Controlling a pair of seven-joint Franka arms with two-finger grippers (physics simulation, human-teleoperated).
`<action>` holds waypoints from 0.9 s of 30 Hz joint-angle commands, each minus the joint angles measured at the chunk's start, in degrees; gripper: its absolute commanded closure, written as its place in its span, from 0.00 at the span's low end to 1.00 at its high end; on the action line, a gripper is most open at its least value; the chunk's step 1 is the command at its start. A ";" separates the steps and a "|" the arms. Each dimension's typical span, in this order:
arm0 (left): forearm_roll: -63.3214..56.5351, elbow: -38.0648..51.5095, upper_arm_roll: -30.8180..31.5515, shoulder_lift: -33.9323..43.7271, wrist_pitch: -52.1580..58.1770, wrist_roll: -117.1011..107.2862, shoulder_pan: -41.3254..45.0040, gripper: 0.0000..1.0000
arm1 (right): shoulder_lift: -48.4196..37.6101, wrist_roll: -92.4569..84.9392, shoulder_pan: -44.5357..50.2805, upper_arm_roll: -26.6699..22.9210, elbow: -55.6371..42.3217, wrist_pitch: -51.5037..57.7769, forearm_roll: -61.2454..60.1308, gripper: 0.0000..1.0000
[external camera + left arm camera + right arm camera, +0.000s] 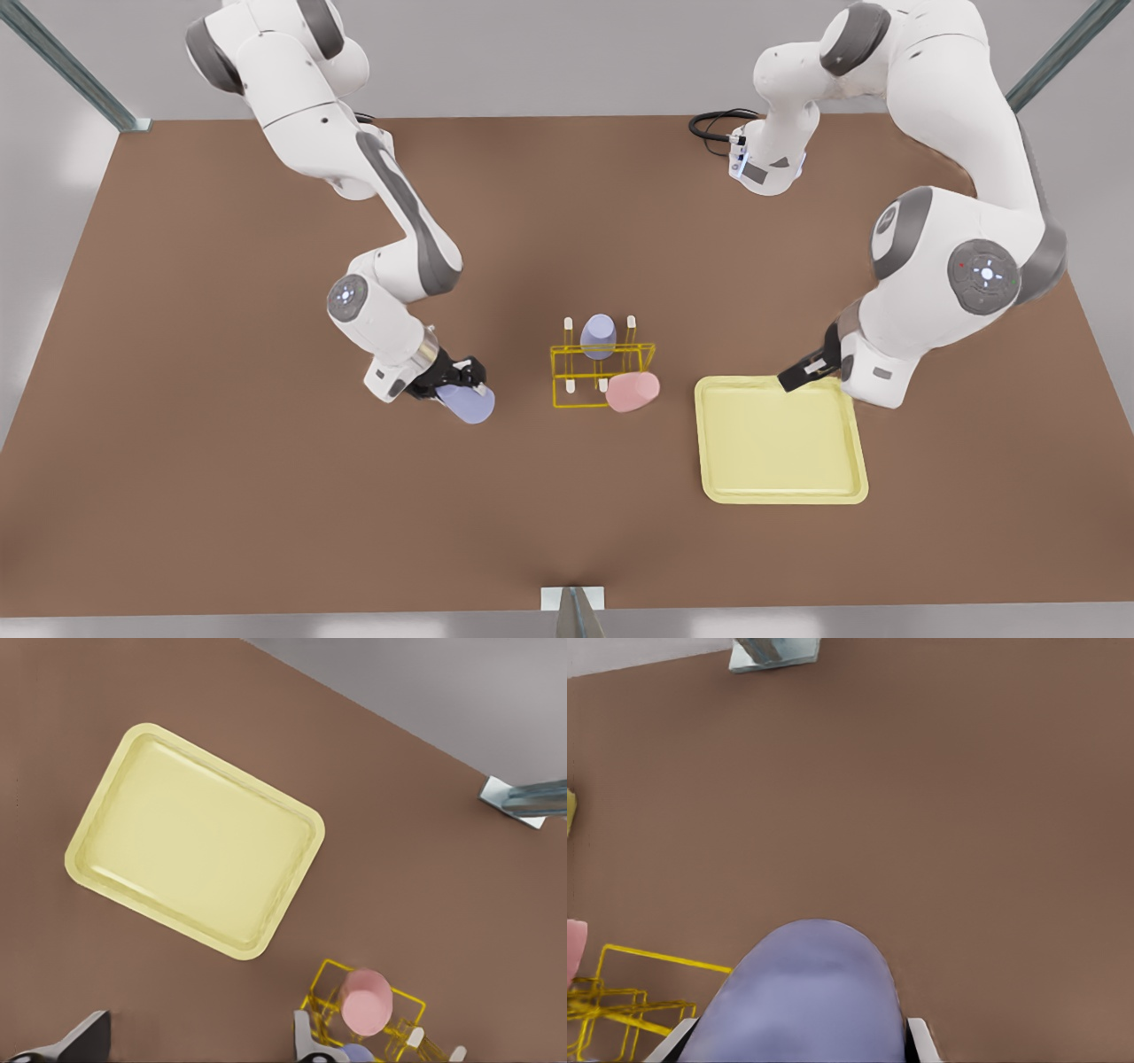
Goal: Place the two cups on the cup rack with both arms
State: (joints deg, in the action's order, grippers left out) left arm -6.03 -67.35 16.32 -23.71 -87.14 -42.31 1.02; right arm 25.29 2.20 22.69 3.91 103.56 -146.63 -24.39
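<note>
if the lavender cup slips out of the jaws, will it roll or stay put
Probably roll. The lavender cup, held tilted in the right gripper beside the cup rack, is smooth, round and handleless, so it would likely land on its side. Being tapered, it would probably curve rather than run straight. It looks light, so easily nudged.

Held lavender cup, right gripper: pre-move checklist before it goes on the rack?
1. Right gripper shut on pale lavender tapered cup: ok.
2. Bare white-tipped peg on thin yellow wire rack: ok.
3. Second lavender cup on a rear peg: ok.
4. Pink tapered cup fully seated: cannot tell, it sits tilted.
5. Left gripper open, waiting at the flat pale-yellow tray, apart from the rack: ok.
</note>
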 commanded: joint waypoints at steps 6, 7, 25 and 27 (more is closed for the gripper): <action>0.67 -11.93 -12.01 9.12 7.87 34.49 5.48 0.00 | 3.53 0.34 0.07 5.14 -7.05 0.47 -10.76 0.21; 0.85 -12.02 -12.10 8.85 7.78 34.49 5.40 0.00 | 3.53 0.35 0.16 5.76 -7.05 0.21 -11.21 0.21; 1.90 -12.28 -12.10 8.77 10.42 37.30 1.44 0.00 | 9.95 0.35 4.99 6.55 -11.18 -1.46 -11.56 0.21; 1.90 -12.28 -12.10 8.77 10.42 37.30 1.44 0.00 | 10.39 0.35 4.99 6.55 -11.62 -1.46 -11.56 0.20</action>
State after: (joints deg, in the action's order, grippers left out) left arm -4.15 -79.65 4.21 -15.01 -77.40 -13.82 2.46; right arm 35.72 1.42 27.72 10.45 92.00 -148.09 -36.20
